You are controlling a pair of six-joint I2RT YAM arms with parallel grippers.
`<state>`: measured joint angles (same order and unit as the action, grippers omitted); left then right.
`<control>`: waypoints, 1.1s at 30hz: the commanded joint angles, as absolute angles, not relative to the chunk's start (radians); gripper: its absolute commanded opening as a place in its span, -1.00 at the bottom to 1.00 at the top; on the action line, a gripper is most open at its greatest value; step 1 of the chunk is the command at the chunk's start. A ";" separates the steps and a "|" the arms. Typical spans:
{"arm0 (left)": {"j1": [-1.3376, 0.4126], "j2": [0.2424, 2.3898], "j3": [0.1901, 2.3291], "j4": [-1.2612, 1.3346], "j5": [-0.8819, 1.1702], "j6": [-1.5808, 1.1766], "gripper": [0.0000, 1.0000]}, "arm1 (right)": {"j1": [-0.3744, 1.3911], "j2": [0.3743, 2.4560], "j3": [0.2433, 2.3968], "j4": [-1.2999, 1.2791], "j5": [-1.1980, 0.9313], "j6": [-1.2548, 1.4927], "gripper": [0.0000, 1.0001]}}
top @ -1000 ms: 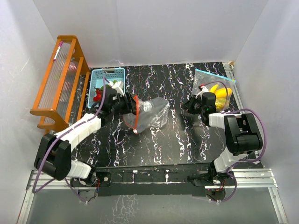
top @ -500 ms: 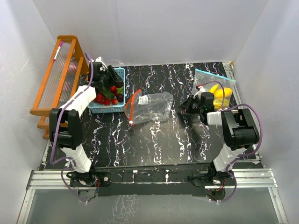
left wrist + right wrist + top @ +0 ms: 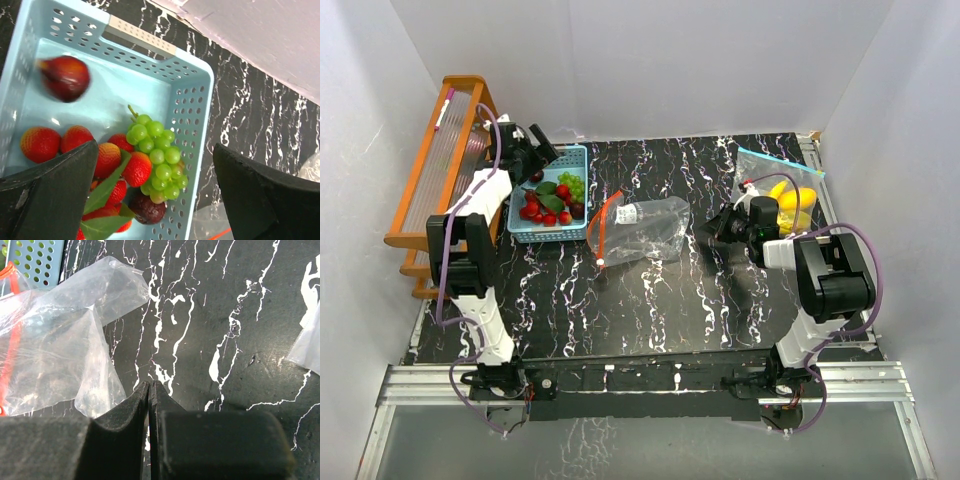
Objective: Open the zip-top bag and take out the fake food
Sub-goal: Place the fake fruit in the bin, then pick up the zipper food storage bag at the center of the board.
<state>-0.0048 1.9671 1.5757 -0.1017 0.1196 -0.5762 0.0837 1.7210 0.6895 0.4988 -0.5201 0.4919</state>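
Most of the fake food [image 3: 137,167] lies inside the light-blue basket [image 3: 195,100]. Red strawberries [image 3: 40,144] sit along its near side, and a bunch of green grapes [image 3: 156,155] rests against its right wall. A dark plum-like piece [image 3: 147,210] lies just below the grapes, with green leaves [image 3: 102,220] beside it. One dark red piece [image 3: 65,77] near the basket's far-left corner is blurred; it may be dropping in, though I cannot be sure.

All of it looks like moulded plastic: light, hard and glossy, so it would likely slip or roll out of a loose pinch. The fairest hold is probably across a strawberry's broad middle, or around the body of the grape bunch.

Yellow pieces [image 3: 790,195] show inside a second clear bag [image 3: 760,170] well to the right of the basket, apparently not yet removed. That film will be thin, limp and slick, so the stiffer zip edge is the place to take it.

Just right of the basket a zip-top bag [image 3: 645,228] lies flat on the dark marbled table [image 3: 670,290] and looks empty, its orange-red zip [image 3: 605,225] toward the basket.

The left gripper [image 3: 528,150] hovers over the basket's far-left corner, jaws spread wide with nothing between them. The right gripper [image 3: 150,386] is low over the table on the far side of the flat bag from the basket, jaws pressed together on nothing. A wooden rack [image 3: 450,170] stands left of the basket.
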 commanded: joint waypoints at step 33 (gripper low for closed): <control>-0.080 1.502 1.098 -0.042 0.307 -0.522 0.95 | 0.181 1.882 1.353 0.231 -0.234 0.342 -0.85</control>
<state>-0.0845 1.5463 1.0988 -0.0460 0.2790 -0.5335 0.2665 1.8904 1.2385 0.2584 -0.3050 0.3656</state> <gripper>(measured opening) 0.971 0.078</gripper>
